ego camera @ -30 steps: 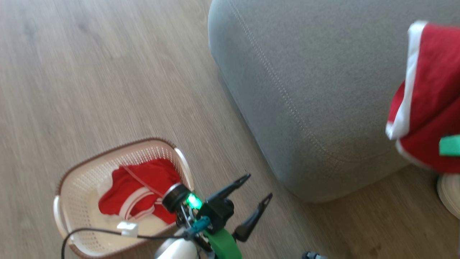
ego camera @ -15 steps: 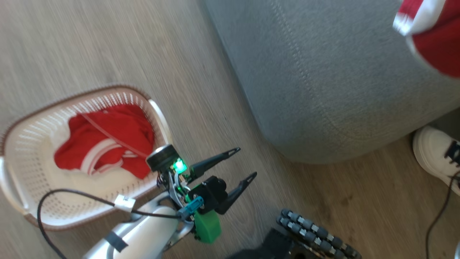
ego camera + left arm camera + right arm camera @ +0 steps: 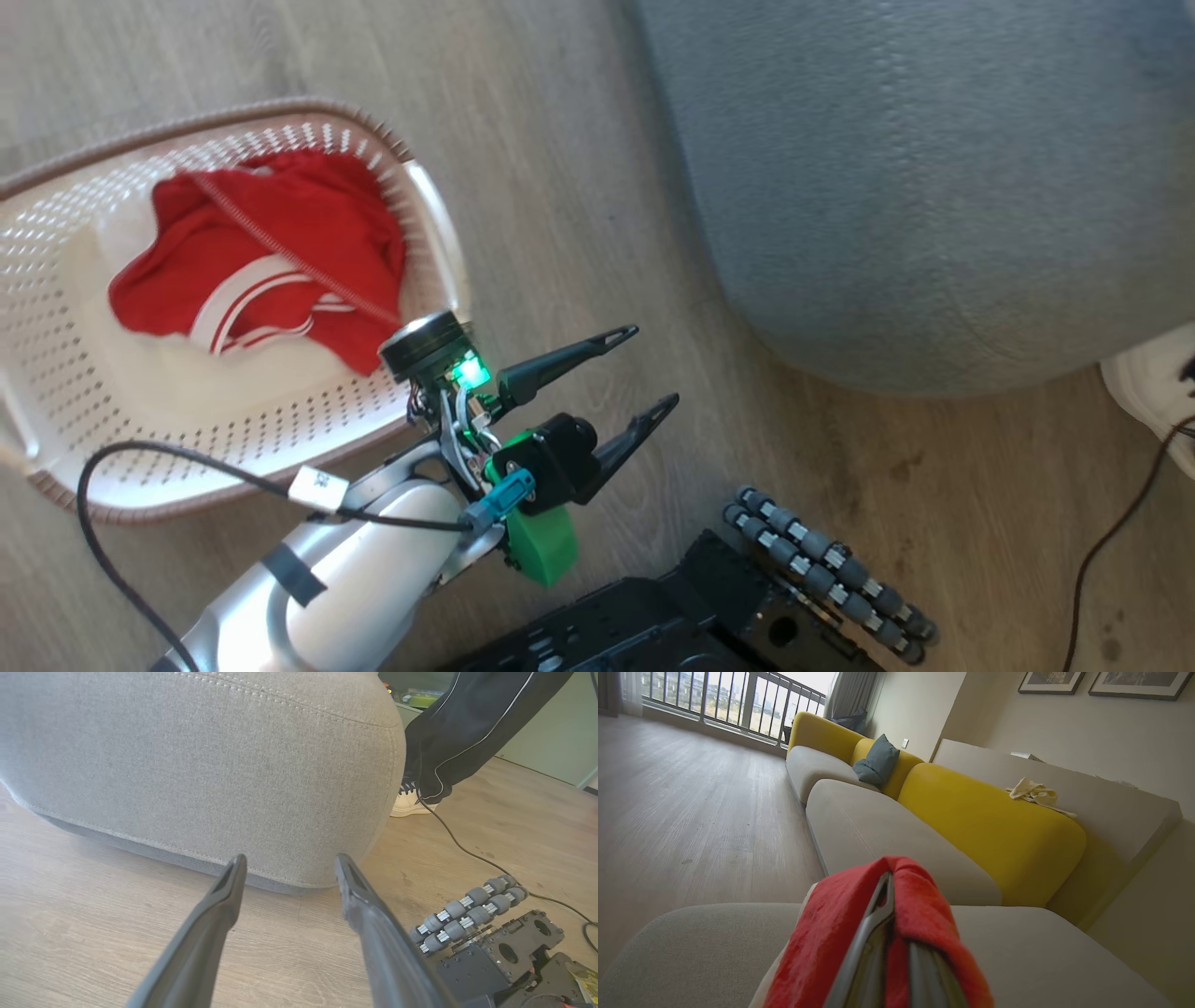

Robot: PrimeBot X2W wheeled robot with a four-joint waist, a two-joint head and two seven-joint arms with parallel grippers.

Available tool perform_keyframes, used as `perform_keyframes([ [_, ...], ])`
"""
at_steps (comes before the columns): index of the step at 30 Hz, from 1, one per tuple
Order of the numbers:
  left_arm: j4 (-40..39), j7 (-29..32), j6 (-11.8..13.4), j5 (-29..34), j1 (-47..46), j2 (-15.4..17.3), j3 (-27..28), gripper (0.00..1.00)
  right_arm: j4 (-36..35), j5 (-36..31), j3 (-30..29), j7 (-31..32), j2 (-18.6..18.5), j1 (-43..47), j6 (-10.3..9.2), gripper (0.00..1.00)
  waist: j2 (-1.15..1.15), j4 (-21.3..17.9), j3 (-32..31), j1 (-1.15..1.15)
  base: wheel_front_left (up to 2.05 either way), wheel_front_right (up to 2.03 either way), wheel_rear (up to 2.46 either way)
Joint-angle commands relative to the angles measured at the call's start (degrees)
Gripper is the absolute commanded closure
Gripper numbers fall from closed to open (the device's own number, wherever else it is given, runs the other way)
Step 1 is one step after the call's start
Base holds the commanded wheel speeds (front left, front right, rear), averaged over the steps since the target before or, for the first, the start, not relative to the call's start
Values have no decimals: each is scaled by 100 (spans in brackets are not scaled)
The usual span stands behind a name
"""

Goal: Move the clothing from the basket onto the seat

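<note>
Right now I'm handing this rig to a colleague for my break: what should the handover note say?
Left gripper: open, empty, beside the basket, fingers toward the seat.
Right gripper: shut on a red garment, above the seat.
Basket: on the floor, second red garment inside.
Done: one garment out, not yet released.
Left: release it on the seat, then move the second one.

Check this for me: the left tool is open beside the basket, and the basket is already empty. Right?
Wrong on one count: the basket is not empty. The head view shows a red garment lying inside it. The left tool is open beside the basket, as you said.
</note>
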Motion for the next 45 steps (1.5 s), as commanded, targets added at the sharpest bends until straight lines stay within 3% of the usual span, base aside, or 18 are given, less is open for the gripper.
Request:
perform_keyframes([
  [1, -217, -29, 16, 61, -24, -32, 145, 0, 39, 124, -108, -12, -250, -181, -2, 100, 0, 198, 139, 0, 0, 0, 0],
  [8, -254, -29, 63, 115, -117, -143, 156, 0, 1297, 165, -125, -12, -476, -653, -2, 100, 0, 509, 267, 0, 0, 0, 0],
  [14, -223, -29, 66, 116, -148, -266, 139, 0, 2715, 455, 503, -12, -563, -918, -2, 100, 0, 666, 250, 0, 0, 0, 0],
  [19, -211, -29, 62, 87, -143, -374, 141, 0, 3230, 726, 911, -12, -707, -1060, -2, 100, 0, 742, 131, 0, 0, 0, 0],
  [20, -209, -29, 62, 81, -138, -389, 149, 0, 3270, 778, 954, -12, -737, -1067, -2, 91, 0, 748, 101, 0, 0, 0, 0],
  [21, -206, -29, 61, 78, -133, -400, 157, 0, 3292, 806, 1004, -12, -769, -1064, -2, 58, 0, 750, 70, 0, 0, 0, 0],
  [22, -201, -29, 61, 76, -125, -407, 164, 0, 3292, 816, 1051, -12, -795, -1051, -2, 2, 0, 748, 31, 0, 0, 0, 0],
  [31, -103, -29, 45, 59, 2, -485, 154, 0, 3369, 989, 1311, -12, -864, -859, -2, 0, 0, 713, -424, 0, 0, 0, 0],
  [45, -33, -29, 19, -236, 666, -956, 426, 0, 3957, 1119, 2428, 35, -943, -365, -2, 0, 0, 818, -1979, 0, 0, 0, 0],
])
